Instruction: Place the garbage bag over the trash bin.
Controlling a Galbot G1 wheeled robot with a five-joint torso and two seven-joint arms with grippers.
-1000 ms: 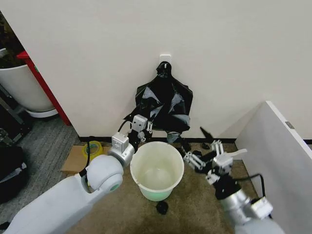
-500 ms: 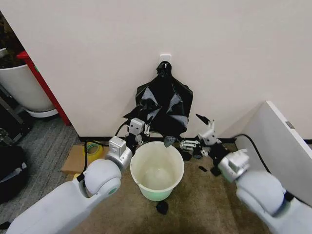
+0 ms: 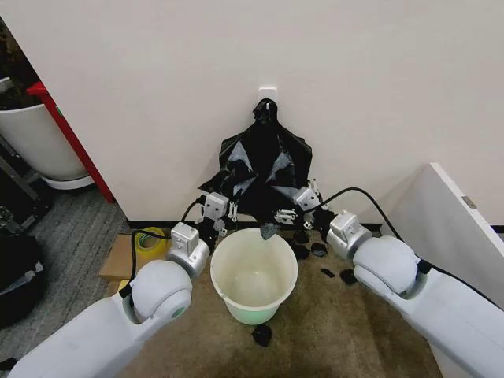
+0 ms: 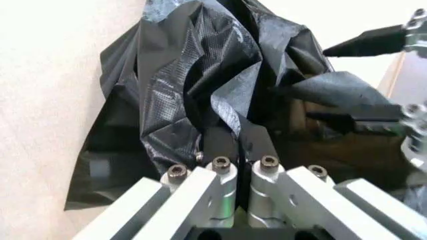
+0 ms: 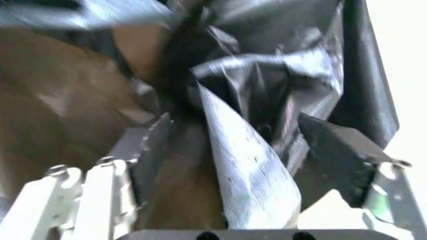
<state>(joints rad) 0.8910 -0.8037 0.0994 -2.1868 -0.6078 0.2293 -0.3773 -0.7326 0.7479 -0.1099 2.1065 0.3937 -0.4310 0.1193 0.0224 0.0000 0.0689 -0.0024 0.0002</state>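
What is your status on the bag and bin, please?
Left gripper shut on the bag at its lower edge. Right gripper open, a fold of bag between its fingers. Bag hangs on the wall behind the bin, not over it. Black scraps on the floor.

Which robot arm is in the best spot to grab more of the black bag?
Probably right: the right gripper is open around a fold of the crinkly black garbage bag; the left gripper is already shut on it.

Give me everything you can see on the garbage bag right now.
The garbage bag is thin, glossy, crinkled black plastic, hanging by its gathered top from a white wall fitting and spreading downward behind the trash bin. The left gripper is shut on a lower fold. The right gripper is open, with a flap between its fingers.
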